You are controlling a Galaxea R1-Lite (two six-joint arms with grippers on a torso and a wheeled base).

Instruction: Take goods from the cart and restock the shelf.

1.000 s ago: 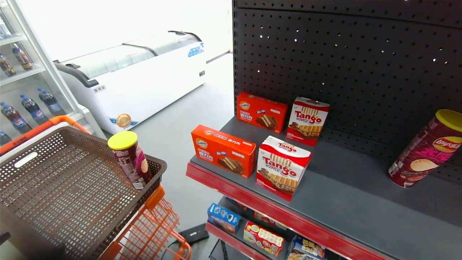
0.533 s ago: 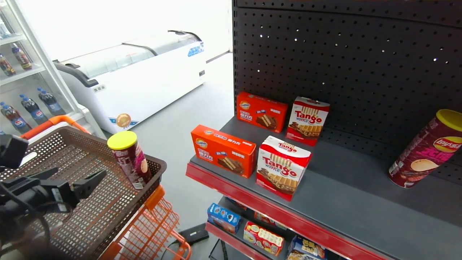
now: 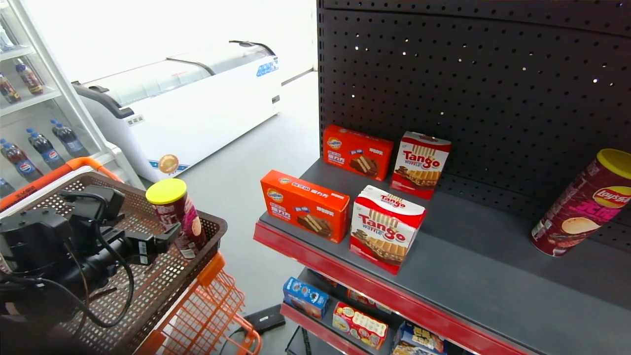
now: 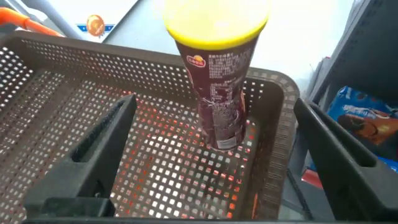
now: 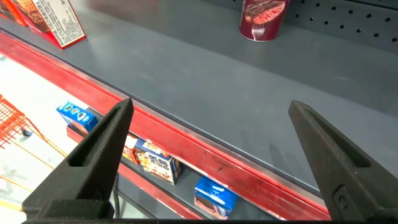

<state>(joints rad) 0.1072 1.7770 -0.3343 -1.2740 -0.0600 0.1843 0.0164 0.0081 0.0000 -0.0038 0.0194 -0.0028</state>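
Observation:
A dark red chip can with a yellow lid [image 3: 175,217] stands upright in the right corner of the cart's brown mesh basket [image 3: 98,286]. My left gripper [image 3: 154,241] hovers over the basket just short of the can, open. In the left wrist view the can [image 4: 216,93] stands between and beyond its spread fingers [image 4: 102,149]. A second chip can [image 3: 581,202] stands in front of the pegboard at the right of the grey shelf [image 3: 493,266]. My right gripper [image 5: 214,162] is open above the shelf's red front edge [image 5: 186,134], with that can [image 5: 261,15] beyond it.
Two orange biscuit boxes [image 3: 305,204] [image 3: 357,152] and two white-and-red wafer boxes [image 3: 387,228] [image 3: 420,164] fill the shelf's left part. Packets sit on the lower shelf [image 3: 355,323]. A white chest freezer [image 3: 187,108] and a drinks cooler [image 3: 29,123] stand behind the cart.
My left arm has come into the head view from the lower left and moved across the basket toward the can. The can and shelf goods have stayed put.

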